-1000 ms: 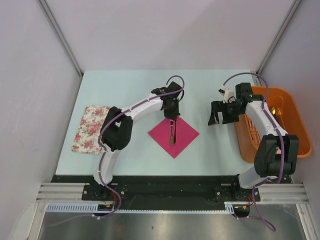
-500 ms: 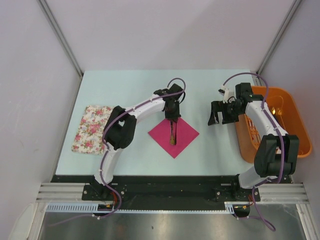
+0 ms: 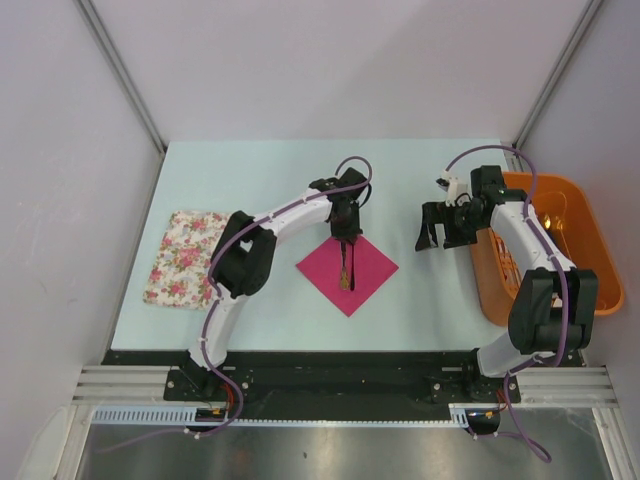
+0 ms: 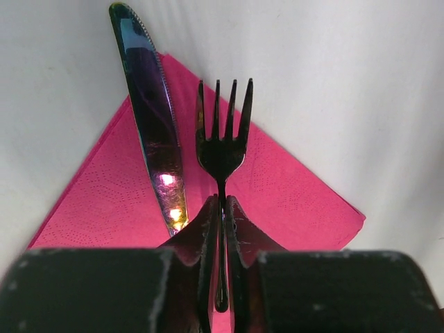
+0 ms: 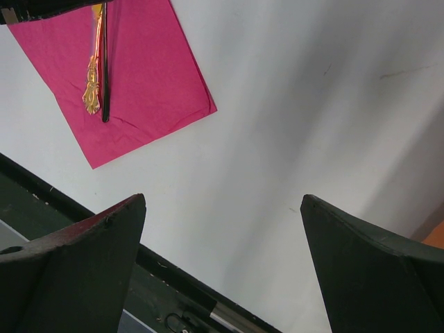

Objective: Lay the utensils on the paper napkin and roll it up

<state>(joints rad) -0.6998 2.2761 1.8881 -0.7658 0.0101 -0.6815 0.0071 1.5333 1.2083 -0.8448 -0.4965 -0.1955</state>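
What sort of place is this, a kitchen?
Probably a robot lab test cell, not a kitchen: left arm and right arm bolted to a pale table, plain white walls around, and a paper napkin and orange tub as props.

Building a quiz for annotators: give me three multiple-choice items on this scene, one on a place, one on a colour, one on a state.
1. Where does the knife lie? A on the napkin; B in the orange tub; C on the floral mat.
2. What colour is the napkin? A white; B pink; C green.
3. How is the left gripper? A wide open; B shut on the fork; C out of view.
Key: 1 A, it rests across the sheet; 2 B, pink in every view; 3 B, its fingers pinch the fork's handle.
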